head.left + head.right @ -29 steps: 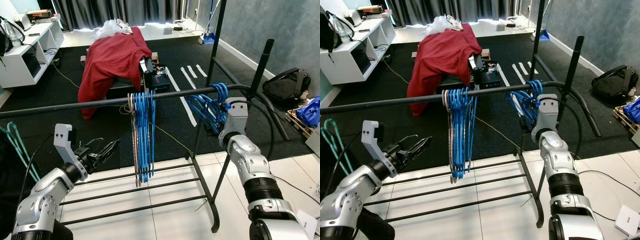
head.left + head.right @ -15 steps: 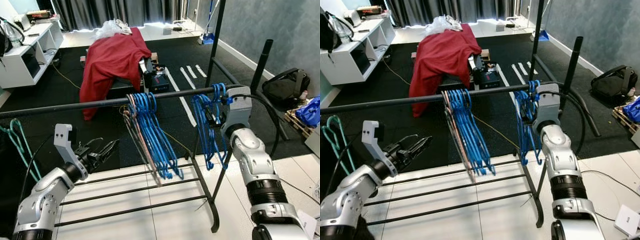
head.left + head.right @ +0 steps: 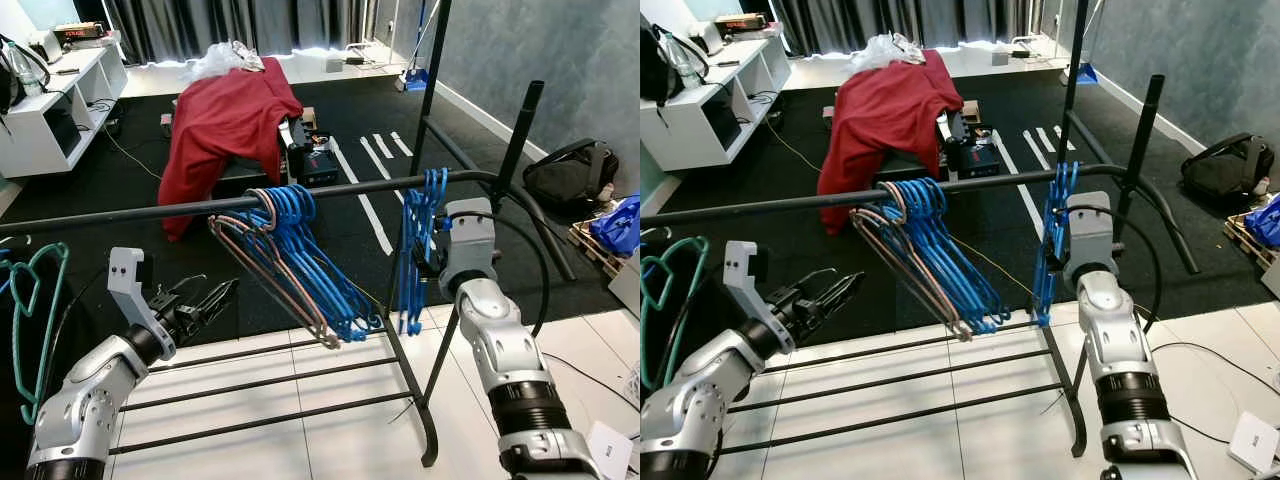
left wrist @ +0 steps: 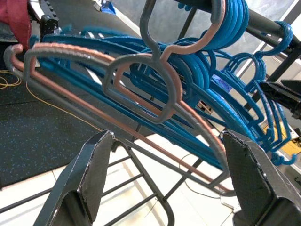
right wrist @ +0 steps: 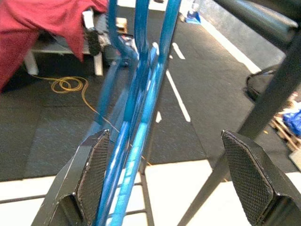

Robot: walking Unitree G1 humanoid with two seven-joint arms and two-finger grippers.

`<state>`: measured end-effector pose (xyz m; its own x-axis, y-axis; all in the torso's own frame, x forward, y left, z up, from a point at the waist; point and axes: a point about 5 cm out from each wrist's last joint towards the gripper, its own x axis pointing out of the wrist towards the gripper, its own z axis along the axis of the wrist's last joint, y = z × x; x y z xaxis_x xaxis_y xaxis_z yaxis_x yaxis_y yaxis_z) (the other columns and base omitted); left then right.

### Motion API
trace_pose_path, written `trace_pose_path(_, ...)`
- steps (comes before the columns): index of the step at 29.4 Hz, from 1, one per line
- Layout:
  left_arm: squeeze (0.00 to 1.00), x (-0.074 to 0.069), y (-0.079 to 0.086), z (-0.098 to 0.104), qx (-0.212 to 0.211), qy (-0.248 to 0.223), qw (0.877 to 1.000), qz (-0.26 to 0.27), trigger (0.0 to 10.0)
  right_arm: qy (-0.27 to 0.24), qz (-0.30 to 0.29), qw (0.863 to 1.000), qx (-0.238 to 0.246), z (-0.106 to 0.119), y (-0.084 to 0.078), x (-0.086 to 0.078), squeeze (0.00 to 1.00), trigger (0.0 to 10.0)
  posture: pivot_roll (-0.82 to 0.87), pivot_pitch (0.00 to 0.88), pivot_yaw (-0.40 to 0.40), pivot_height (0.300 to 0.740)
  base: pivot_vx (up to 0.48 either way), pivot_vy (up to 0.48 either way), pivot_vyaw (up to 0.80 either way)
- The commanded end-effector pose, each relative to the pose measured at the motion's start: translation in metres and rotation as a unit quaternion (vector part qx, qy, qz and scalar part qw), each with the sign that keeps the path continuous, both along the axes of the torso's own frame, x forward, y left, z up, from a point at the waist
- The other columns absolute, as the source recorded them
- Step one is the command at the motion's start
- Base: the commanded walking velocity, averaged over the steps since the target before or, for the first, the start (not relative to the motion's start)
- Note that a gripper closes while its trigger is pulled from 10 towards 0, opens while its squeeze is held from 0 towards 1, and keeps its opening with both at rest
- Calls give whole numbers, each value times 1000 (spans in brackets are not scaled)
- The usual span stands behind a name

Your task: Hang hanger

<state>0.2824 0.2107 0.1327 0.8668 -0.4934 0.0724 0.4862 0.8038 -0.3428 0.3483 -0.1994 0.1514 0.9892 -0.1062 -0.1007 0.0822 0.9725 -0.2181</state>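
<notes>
A black rail point(image 3: 180, 210) crosses in front of me. A bunch of blue hangers with a pink-grey one point(image 3: 300, 270) hangs at its middle, swung out to the right. A second group of blue hangers point(image 3: 415, 250) hangs straight near the rail's right end. My right gripper point(image 5: 167, 146) is open at the near right side of that group, with blue hanger bars point(image 5: 136, 117) between its fingers, close to one pad point(image 5: 94, 174). My left gripper point(image 3: 205, 300) is open and empty below the rail, left of the middle bunch point(image 4: 188, 80). A teal hanger point(image 3: 30, 320) dangles at far left.
The rack's low bars point(image 3: 270, 385) run over white tiles. Its upright posts point(image 3: 520, 130) rise at right. Behind are a red cloth over furniture point(image 3: 225, 115), a white shelf point(image 3: 50, 110), a black bag point(image 3: 575, 170) and a blue bag point(image 3: 620, 222).
The middle bunch has swung out to the right. The right group went from splayed to hanging straight, and my right gripper stayed at about the same height. The teal hanger swung. My left arm stayed put.
</notes>
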Motion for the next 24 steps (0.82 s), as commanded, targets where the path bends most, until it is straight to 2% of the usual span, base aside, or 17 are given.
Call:
trace_pose_path(1, 0, 1, 0, -1, -3, 1, 1000, 0, 10000, 6, -4, 1000, -4, -3, 2, -2, 0, 10000, -40, 10, 19, 740, 0, 0, 0)
trace_pose_path(15, 0, 1, 1, 0, 0, 0, 1000, 1, 10000, 17, -18, 1000, 5, -12, 0, -5, 0, 10000, -34, 15, 24, 740, 0, 0, 0)
trace_pose_path(24, 0, 2, 1, 0, 2, 2, 1000, 0, 10000, 48, -26, 998, -3, -14, -12, -4, 0, 10000, -34, 19, 28, 740, 0, 0, 0)
